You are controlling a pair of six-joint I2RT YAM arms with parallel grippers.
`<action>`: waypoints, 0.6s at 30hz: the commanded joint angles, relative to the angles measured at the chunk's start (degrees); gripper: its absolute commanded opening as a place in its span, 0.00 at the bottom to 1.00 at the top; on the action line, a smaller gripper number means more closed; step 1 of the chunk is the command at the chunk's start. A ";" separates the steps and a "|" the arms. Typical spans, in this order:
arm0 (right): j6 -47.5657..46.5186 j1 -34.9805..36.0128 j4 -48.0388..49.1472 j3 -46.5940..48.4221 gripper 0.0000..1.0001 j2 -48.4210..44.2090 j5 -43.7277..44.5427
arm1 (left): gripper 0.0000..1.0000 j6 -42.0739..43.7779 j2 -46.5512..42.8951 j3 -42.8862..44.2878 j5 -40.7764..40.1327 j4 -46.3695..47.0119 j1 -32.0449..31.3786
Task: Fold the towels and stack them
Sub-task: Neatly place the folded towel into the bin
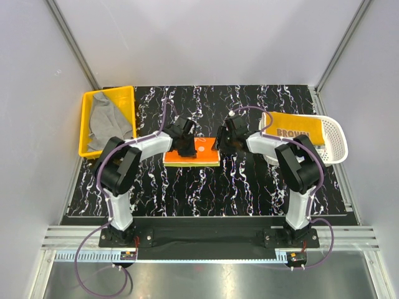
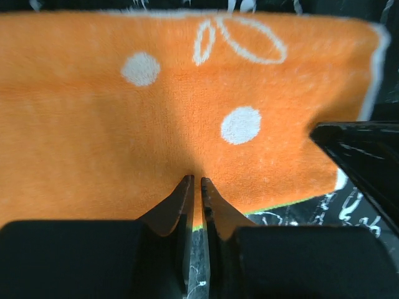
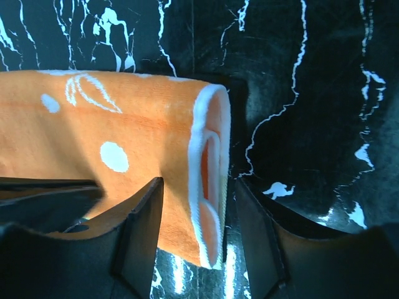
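Observation:
A folded orange towel (image 1: 198,152) with white dots lies in the middle of the table. My left gripper (image 1: 185,149) is shut, its tips (image 2: 194,181) resting on the towel (image 2: 187,112) near its front edge, with nothing seen between the jaws. My right gripper (image 1: 224,145) is open, and its jaws (image 3: 196,208) straddle the towel's folded right end (image 3: 209,180), with white-edged layers between the fingers. A grey towel (image 1: 107,121) lies in the yellow bin. A yellow-cream lettered towel (image 1: 294,131) lies in the white basket.
The yellow bin (image 1: 129,93) stands at the back left and the white slotted basket (image 1: 335,138) at the back right. The table is black marble-patterned (image 1: 206,187). The right gripper's dark body (image 2: 365,162) shows at the towel's right in the left wrist view.

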 commanded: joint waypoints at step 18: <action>1.92 2.38 -2.41 1.39 0.03 1.45 3.12 | 0.12 -1.98 0.38 0.00 -0.54 0.42 -1.03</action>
